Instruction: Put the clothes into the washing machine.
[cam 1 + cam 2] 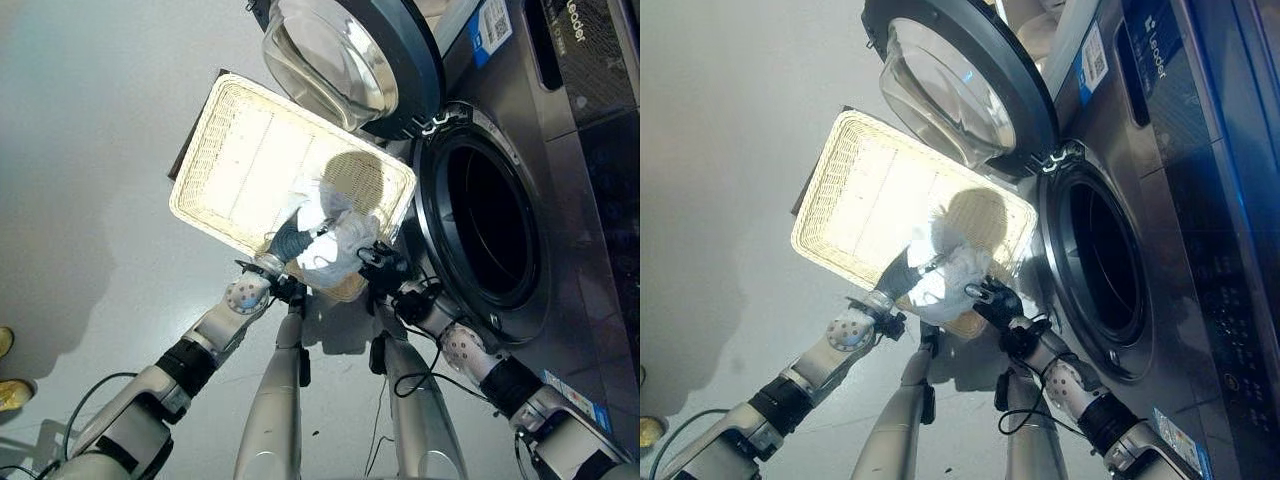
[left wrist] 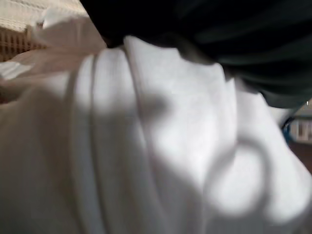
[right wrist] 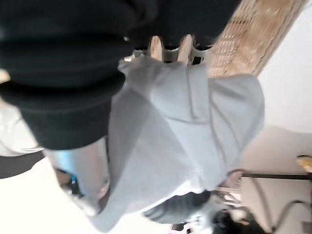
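A white garment (image 1: 335, 235) is bunched at the near right corner of a pale wicker basket (image 1: 240, 160) on a dark stand. My left hand (image 1: 290, 238) is pushed into the garment from the left, and the cloth (image 2: 170, 146) covers what lies past its dark cover. My right hand (image 1: 992, 298) holds the garment from the right. In the right wrist view its fingers (image 3: 168, 51) curl over the cloth (image 3: 180, 136), which hangs from the hand. Right of the basket, the washing machine's round drum opening (image 1: 490, 225) stands dark and uncovered.
The machine's glass door (image 1: 340, 60) is swung open and hangs over the basket's far right corner. The grey machine front (image 1: 590, 200) fills the right side. Bare floor lies left of the basket, with a person's yellow shoe (image 1: 10, 395) at the far left edge.
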